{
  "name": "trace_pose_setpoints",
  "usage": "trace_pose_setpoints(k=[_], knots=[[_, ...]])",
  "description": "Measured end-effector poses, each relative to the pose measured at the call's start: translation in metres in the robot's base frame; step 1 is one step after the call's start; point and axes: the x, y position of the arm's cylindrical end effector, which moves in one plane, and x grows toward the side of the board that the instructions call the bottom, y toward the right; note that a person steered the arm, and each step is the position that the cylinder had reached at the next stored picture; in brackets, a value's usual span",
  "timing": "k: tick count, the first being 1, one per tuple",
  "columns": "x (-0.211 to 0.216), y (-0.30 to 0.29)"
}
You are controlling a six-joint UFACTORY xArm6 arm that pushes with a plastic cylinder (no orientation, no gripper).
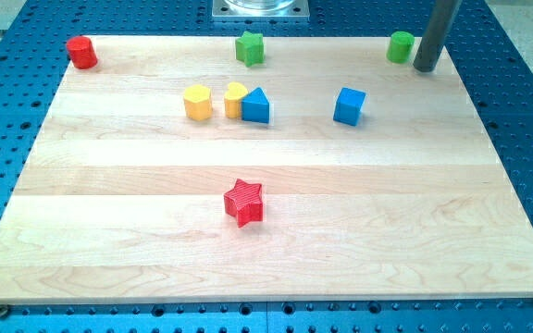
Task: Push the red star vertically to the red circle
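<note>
Red star point(244, 202) sits lower centre; red circle point(81, 52) upper left. No jaws fitted. Route my tip point(425, 67) beneath star, push upward.

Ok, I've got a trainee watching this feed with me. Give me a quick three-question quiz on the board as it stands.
1. True or false: my tip is touching the red star.
2. Which block is nearest my tip? A) green cylinder B) blue cube C) green star
3. Fill in: the red circle sits at the wooden board's top ____ corner in the view.

Key
1. False: my tip is at the view's top right, far from the red star at lower centre.
2. A: it stands just left of my tip.
3. Left.
</note>
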Motion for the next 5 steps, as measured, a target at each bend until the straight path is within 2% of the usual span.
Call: trace_pose_setpoints(k=[1, 2, 3, 4, 5], knots=[[0.107, 0.031], [0.238, -0.013], [0.260, -0.140], [0.272, -0.240], [0.285, -0.301]])
